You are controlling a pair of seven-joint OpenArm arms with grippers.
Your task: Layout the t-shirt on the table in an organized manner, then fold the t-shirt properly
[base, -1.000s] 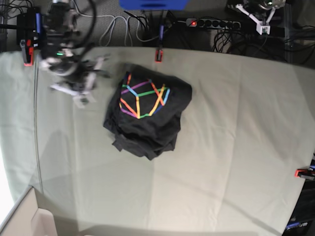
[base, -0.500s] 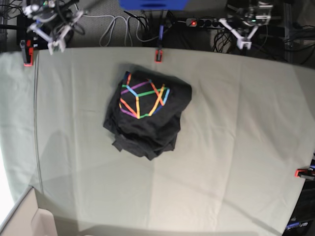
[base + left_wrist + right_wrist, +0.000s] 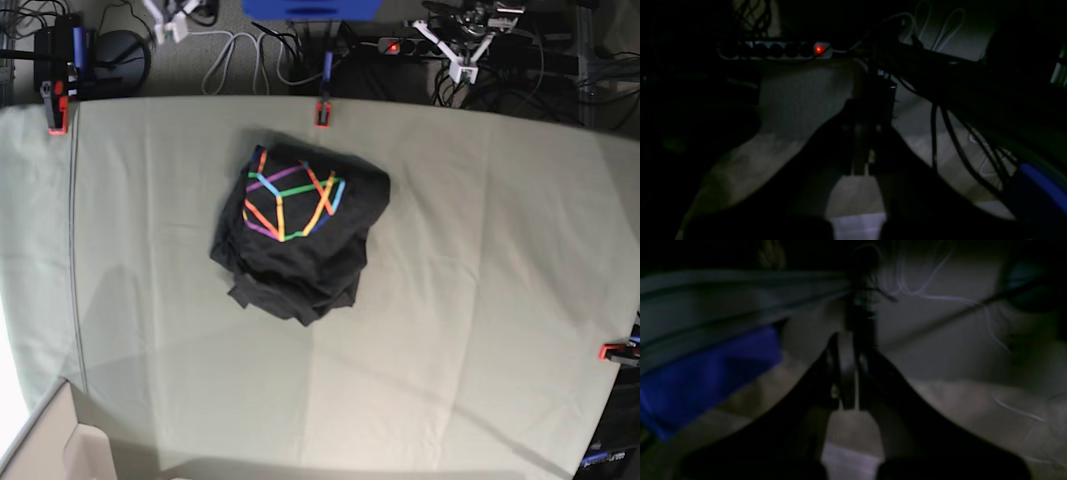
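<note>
So the t-shirt (image 3: pixel 298 232) sits in a crumpled heap a bit behind the middle of the counter (image 3: pixel 480 330), rainbow line print facing up, with a few layers of hem sticking out unevenly at the near edge. Nothing is touching it. Both arms are still moving, well apart from it, past the far edge of the counter: the left pincer (image 3: pixel 462 62) is up by the power strip (image 3: pixel 400 46) on the camera's right, and the right pincer (image 3: pixel 170 22) is up at the top left near the grey cables (image 3: pixel 235 50). Both wrist views are really dark, but I can make out each set of jaws pressed together with nothing between them. A red clamp (image 3: pixel 322 112) pins the cloth at the far edge just behind the shirt. My read is that the shirt has yet to be laid out and folded. The next move would be coming back in from above to spread out those loose bottom layers, gently enough not to drag the whole heap.
</note>
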